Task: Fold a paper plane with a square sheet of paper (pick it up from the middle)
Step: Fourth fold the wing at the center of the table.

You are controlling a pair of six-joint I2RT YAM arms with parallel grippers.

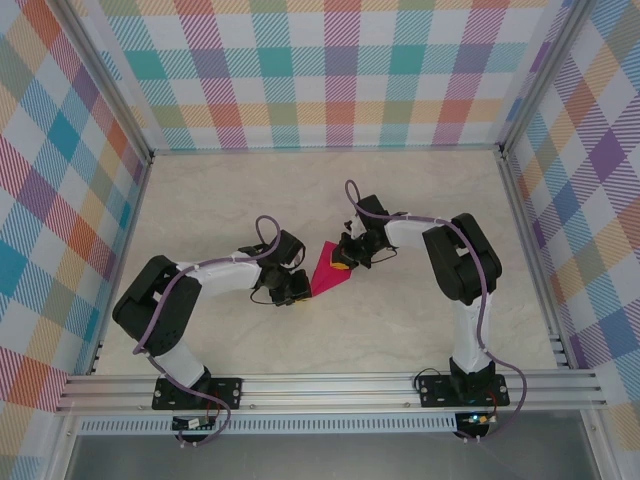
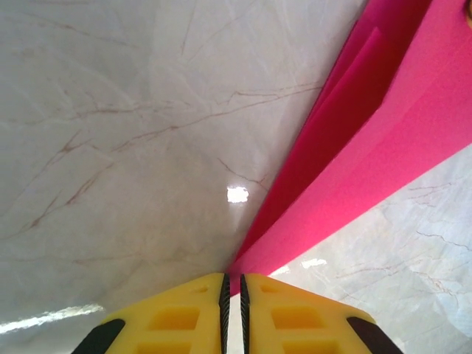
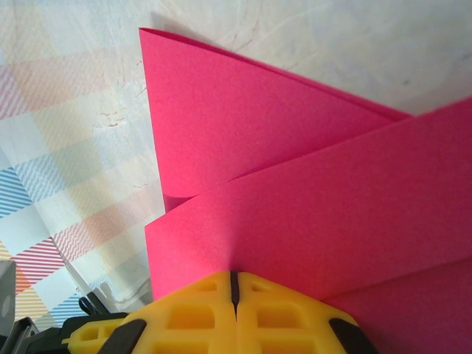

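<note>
The magenta-pink sheet of paper point(image 1: 325, 272) sits mid-table between my two grippers, folded into a pointed wedge of overlapping flaps. My left gripper point(image 1: 298, 288) is at its left tip. In the left wrist view the yellow fingers point(image 2: 184, 317) are closing on the narrow point of the paper point(image 2: 369, 133), which fans out toward the upper right; the left gripper point(image 2: 234, 287) is not yet shut on it. My right gripper point(image 1: 345, 258) is at the paper's upper right side. In the right wrist view the right gripper point(image 3: 234, 279) is shut on the lower edge of a folded flap point(image 3: 295, 192).
The pale marble-patterned tabletop point(image 1: 330, 200) spreads out on all sides of the arms. Plaid walls point(image 1: 330, 70) with aluminium posts close off the back and both sides. An aluminium rail point(image 1: 330, 385) carrying both arm bases runs along the near edge.
</note>
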